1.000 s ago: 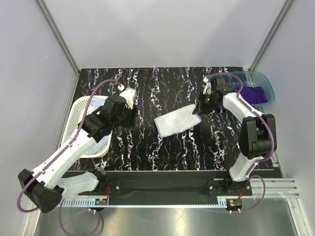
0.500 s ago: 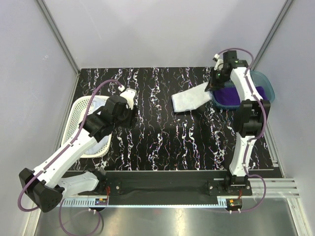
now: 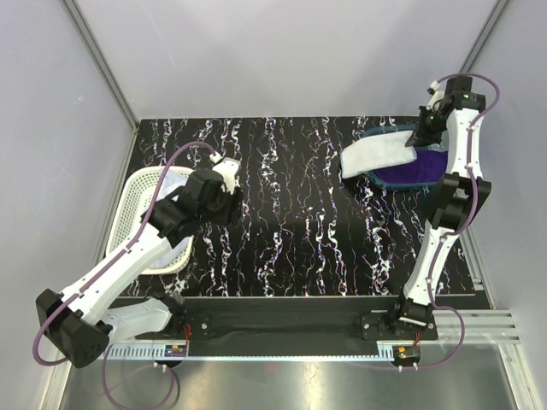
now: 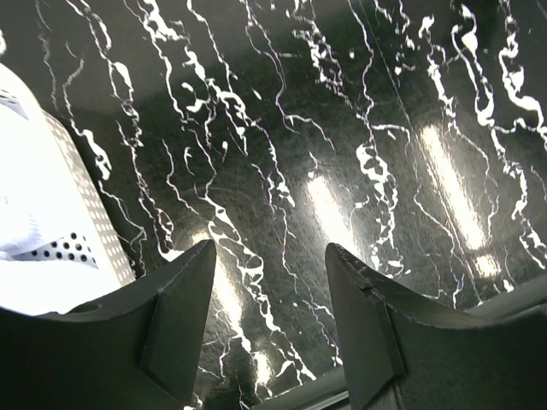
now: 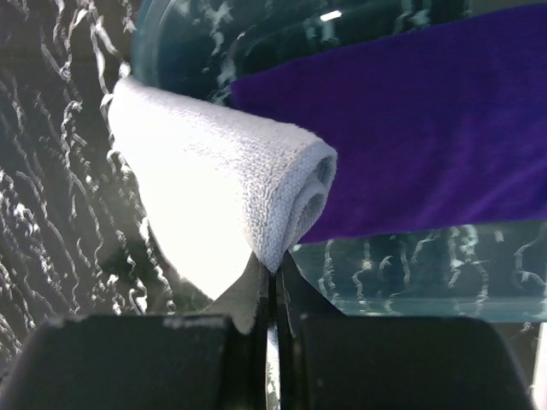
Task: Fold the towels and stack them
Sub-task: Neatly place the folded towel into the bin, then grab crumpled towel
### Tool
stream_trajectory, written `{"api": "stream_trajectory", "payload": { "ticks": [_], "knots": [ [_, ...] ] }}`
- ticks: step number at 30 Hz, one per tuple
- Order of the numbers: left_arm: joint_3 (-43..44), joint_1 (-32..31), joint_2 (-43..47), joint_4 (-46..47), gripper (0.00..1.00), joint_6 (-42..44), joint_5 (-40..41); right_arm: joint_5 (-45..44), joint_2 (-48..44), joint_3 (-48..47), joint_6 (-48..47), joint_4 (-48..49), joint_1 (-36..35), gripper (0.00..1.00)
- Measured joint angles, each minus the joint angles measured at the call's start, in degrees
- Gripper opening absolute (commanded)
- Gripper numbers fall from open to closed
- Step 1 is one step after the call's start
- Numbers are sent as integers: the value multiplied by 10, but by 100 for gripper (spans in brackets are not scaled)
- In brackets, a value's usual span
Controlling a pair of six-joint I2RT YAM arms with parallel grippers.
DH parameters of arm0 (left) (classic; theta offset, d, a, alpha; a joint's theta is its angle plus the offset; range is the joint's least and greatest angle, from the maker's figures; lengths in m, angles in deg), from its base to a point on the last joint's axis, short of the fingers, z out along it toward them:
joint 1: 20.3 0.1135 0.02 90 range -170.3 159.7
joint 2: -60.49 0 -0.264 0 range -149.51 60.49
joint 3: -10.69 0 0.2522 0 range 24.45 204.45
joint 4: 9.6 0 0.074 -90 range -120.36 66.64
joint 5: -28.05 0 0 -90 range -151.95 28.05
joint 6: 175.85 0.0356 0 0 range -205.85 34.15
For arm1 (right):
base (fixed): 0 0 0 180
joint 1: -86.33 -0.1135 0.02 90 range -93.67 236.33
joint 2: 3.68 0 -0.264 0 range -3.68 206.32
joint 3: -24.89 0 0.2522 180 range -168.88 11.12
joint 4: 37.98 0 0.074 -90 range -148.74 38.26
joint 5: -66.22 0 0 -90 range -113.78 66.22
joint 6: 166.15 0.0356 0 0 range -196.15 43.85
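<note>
The black table [image 3: 291, 248] with white marble veins took most of the top view. On it, at the left edge, stood a white perforated basket [image 3: 126, 203], and at the far right corner stood a translucent teal bin [image 5: 410, 286].

The left arm [image 3: 128, 256] reached from its base diagonally toward the middle of the table, passing over the near side of the basket. The right arm [image 3: 451, 192] stood tall at the right edge, and its wrist was bent above the bin.

The deep purple towel [image 5: 410, 111] lay flat inside the bin. The pale blue-white towel [image 3: 376, 154], folded double, was held in the air over the left part of the bin. Its free end went out beyond the left rim, above the table.

The right gripper [image 5: 273, 273] had its fingers pressed together on the folded edge of this pale towel, as the right wrist view showed. The left gripper [image 4: 269, 290] hung over bare table just beside the basket, with its fingers [image 4: 184, 316] spread apart and nothing between them.
</note>
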Motion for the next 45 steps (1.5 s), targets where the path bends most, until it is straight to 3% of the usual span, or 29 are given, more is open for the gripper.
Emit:
{"api": "stream_trajectory", "payload": {
  "ticks": [17, 23, 24, 26, 28, 33, 40, 43, 45],
  "knots": [
    [-2, 0, -32, 6, 61, 5, -11, 31, 56, -115, -13, -23, 111, 1],
    [4, 0, -51, -2, 62, 5, -11, 37, 90, -119, -11, 9, 139, 42],
    [9, 0, -52, -5, 62, 5, -11, 37, 97, -119, -10, 18, 144, 63],
    [21, 0, -53, -12, 62, 5, -10, 35, 110, -120, -7, 33, 149, 90],
    [34, 0, -53, -16, 63, 5, -6, 31, 117, -121, -12, 43, 151, 100],
    [57, 0, -50, -21, 63, -7, 10, 30, 108, -99, -6, 78, 146, 100],
    [66, 12, -38, -35, 72, -49, 78, 24, 7, 30, 14, 131, 115, 100],
    [88, 75, -39, -43, 75, -70, 102, 1, -80, 121, 24, 160, 62, 100],
    [105, 150, -43, -44, 76, -87, 107, -7, -141, 185, 33, 188, 7, 100]
  ]
}}
